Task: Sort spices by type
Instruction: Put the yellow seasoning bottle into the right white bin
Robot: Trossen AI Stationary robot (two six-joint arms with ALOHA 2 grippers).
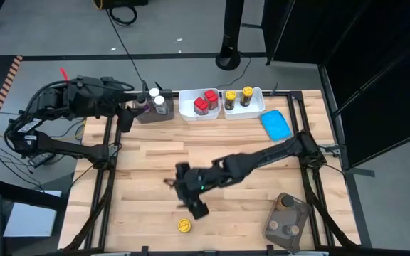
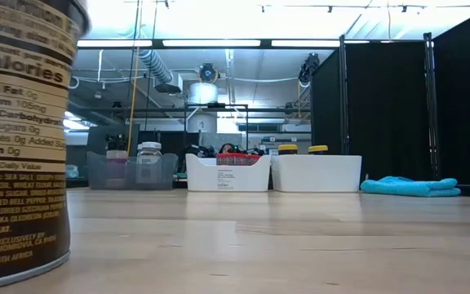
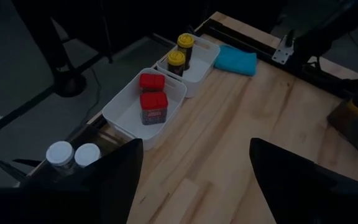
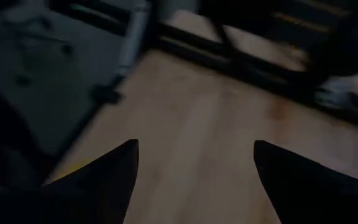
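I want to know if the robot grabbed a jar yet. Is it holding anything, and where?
No, nothing is held. The right gripper is open above the table near the front yellow-lidded jar, and the left gripper is open near the back bins.

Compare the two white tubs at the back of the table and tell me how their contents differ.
The left white tub holds two red-capped jars with square caps; the right white tub holds two yellow-lidded jars with round lids. The red-capped jars are squat and the yellow-lidded jars taller and dark-bodied. Both tubs hold two jars, sorted by type.
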